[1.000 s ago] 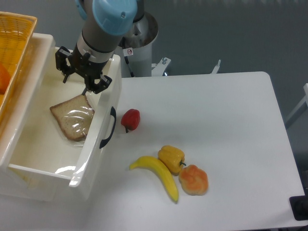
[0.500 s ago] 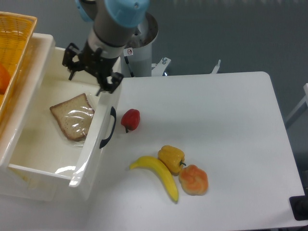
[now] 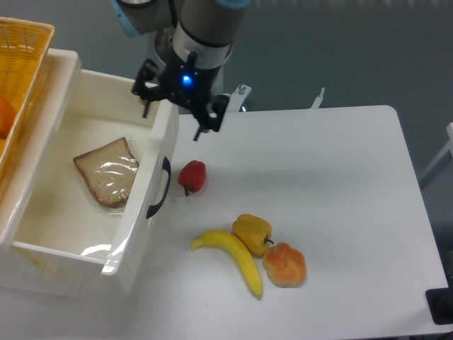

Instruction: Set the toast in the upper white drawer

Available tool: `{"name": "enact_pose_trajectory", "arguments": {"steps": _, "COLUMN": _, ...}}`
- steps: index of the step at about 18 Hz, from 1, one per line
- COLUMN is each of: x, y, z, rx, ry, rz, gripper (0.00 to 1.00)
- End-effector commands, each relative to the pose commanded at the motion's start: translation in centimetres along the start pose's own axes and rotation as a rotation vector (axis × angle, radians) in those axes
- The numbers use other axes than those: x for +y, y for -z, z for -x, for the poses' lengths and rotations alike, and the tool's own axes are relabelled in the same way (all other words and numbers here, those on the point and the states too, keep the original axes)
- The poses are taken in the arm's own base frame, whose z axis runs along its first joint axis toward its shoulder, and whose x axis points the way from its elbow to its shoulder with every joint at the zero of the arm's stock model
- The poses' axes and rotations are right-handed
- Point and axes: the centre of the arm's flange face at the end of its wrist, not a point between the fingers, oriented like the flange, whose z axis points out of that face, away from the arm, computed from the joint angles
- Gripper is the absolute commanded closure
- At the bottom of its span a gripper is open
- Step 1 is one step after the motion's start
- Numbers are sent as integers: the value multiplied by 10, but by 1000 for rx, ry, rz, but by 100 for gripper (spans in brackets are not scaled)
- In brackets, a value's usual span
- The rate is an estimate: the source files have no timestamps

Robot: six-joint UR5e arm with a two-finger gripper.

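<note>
the flat brown slice of toast in shiny clear wrap lies on the floor of the big white drawer with the black curved handle, on the left of the scene. it rests flat, near the drawer's right wall, and nothing is touching it. so the main job looks done.

the robot's black hand hangs up high over the far end of the drawer's right wall, half above the white tabletop. its two fingers are apart and nothing is between them.

what could go wrong now? the hand is just above the thin drawer wall. if it drops low while it goes sideways, a finger could knock the wall and shake or push the drawer. the toast could then slide, though the high walls would likely keep it in.

a small red pepper sits on the tabletop just right of the handle. a low sweep of the hand could bump it and make it roll. the yellow banana, the yellow pepper and the round orange bun lie nearer and to the right, well apart from the hand, so they look safe. the yellow wicker basket on the far left is out of the way too.
</note>
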Motion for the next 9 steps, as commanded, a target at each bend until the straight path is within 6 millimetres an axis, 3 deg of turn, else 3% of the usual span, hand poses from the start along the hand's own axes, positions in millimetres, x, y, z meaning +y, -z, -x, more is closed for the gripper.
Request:
{"name": "enact_pose_trajectory", "arguments": {"steps": 4, "x": -2, "y": -10, "z": 21, "rx": -99, "ry": -39, "rz": 52, "gripper": 0}}
{"name": "enact_pose_trajectory", "arguments": {"steps": 9, "x": -6, "y": -38, "z": 50, "rx": -160, "ry": -105, "rz": 148, "gripper": 0}}
